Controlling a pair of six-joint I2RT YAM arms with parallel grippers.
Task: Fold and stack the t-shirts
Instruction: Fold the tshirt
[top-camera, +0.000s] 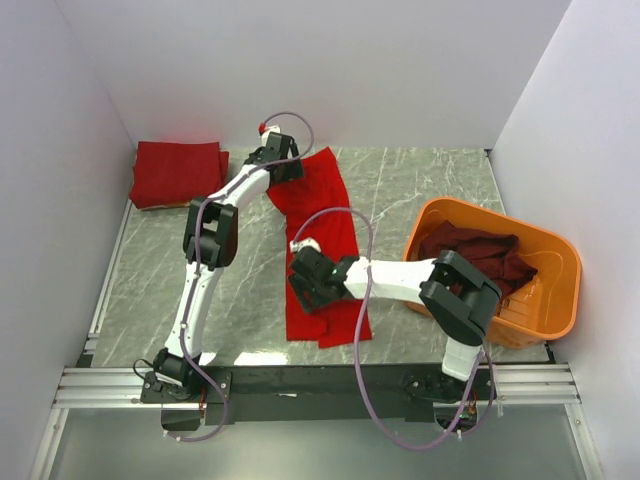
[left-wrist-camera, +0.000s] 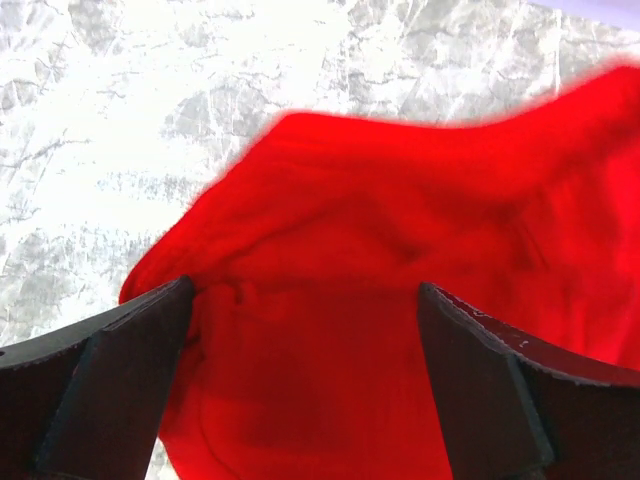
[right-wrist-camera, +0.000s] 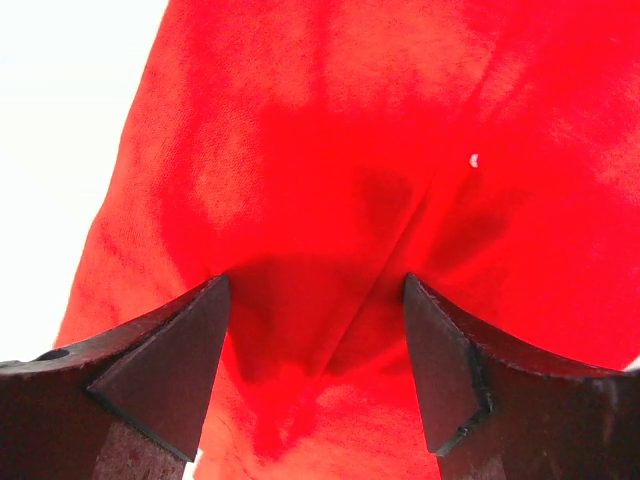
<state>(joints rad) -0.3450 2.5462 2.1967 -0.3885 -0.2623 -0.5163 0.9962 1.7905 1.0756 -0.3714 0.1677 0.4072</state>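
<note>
Straddles bright red cloth t-shirt (top-camera: 320, 185) with open left gripper (left-wrist-camera: 303, 300) and open right gripper (right-wrist-camera: 316, 290); risks pinching one layer, skewing fold

Bare table (top-camera: 420, 190) open far-right, betw. red shirt strip (top-camera: 325, 215) & orange tub, and near-left, beside left arm (top-camera: 200, 275). Right side blocked: orange tub (top-camera: 560, 300) w/ maroon shirts (top-camera: 475, 250) heaped inside, right arm (top-camera: 395, 280) lying across just left of it. Folded red stack (top-camera: 178, 172) fills far-left corner.
</note>
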